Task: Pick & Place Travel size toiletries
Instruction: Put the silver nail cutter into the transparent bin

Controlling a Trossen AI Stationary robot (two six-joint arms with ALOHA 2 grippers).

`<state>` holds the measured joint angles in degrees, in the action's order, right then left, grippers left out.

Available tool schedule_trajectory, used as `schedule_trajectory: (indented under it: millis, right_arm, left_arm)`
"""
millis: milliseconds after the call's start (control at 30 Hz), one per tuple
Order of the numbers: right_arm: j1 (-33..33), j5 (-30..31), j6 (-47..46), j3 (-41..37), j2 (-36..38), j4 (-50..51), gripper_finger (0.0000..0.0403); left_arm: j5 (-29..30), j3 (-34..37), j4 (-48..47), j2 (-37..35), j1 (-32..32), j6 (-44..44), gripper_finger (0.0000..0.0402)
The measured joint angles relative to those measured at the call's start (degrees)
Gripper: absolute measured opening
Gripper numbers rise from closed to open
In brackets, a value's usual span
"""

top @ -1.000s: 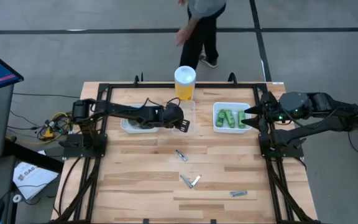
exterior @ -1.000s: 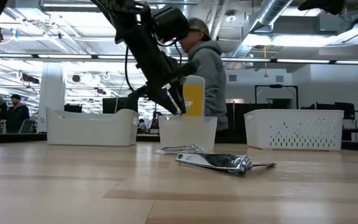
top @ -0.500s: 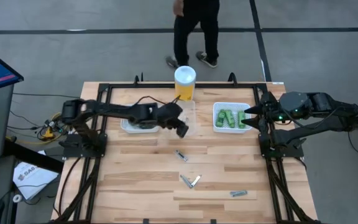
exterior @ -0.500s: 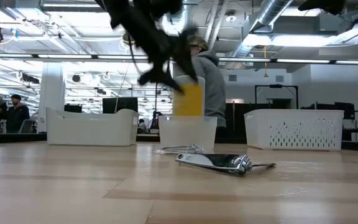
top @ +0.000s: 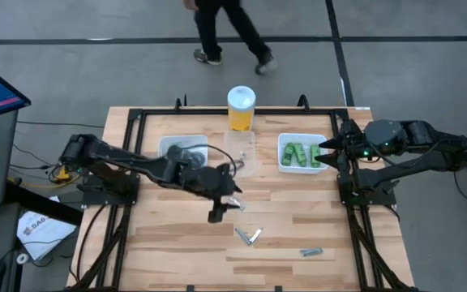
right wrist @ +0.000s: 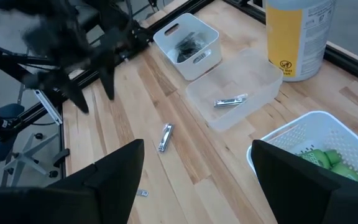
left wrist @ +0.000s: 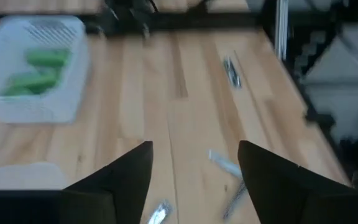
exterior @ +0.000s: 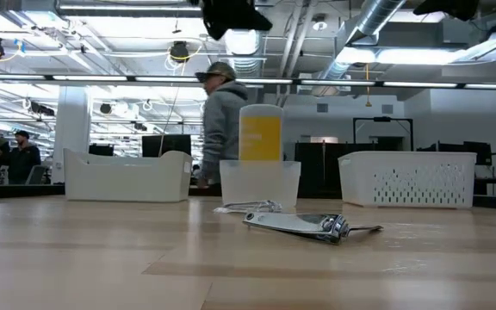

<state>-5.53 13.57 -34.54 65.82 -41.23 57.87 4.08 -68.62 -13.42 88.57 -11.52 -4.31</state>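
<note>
Slim silvery pieces lie flat on the wood: one [top: 236, 203] beside my left gripper, two [top: 247, 236] nearer the front, one [top: 310, 252] at front right. Another [right wrist: 230, 100] lies in the clear tray [top: 242, 154]. Green bottles [top: 302, 154] fill the white tray [top: 284, 166] at the right. Dark pots [right wrist: 188, 43] sit in the white basket [top: 169, 150]. My left gripper [top: 224, 208] hangs open over mid-table, nothing between its fingers [left wrist: 194, 180]. My right gripper [top: 324, 150] waits open above the green-bottle tray [right wrist: 316, 155].
A tall yellow cylinder with a white lid [top: 242, 108] stands at the far edge behind the clear tray. A person [top: 225, 32] walks on the floor beyond the table. Bare wood lies along the left and near parts of the table [top: 177, 251].
My left gripper has risen out of the clear tray, opened, and swung toward the table's near edge, ending over mid-table by a silvery piece. The person behind the table has walked toward the left.
</note>
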Motion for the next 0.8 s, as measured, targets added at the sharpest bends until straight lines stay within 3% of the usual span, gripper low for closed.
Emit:
schedule_trajectory:
  millis: [167,300,500,800]
  right_arm:
    - [-0.04,-0.01,-0.30,0.00,-0.34,-0.01,0.0290]
    - [-0.04,-0.01,-1.76,-0.02,-1.41,0.04,0.0290]
    - [-0.04,-0.21,-2.98,-0.04,-2.57,0.31,0.0290]
    - [-0.04,-1.72,-4.43,-0.04,-4.17,0.34,0.0290]
  left_arm:
    - [-0.70,0.09,1.03,5.75,0.13,1.51,0.0249]
    - [-4.97,0.09,2.24,11.09,2.54,1.89,0.0248]
    - [-7.30,0.10,3.77,17.00,4.12,9.27,0.0235]
    - [-7.51,3.27,6.48,20.09,4.74,11.79,0.0232]
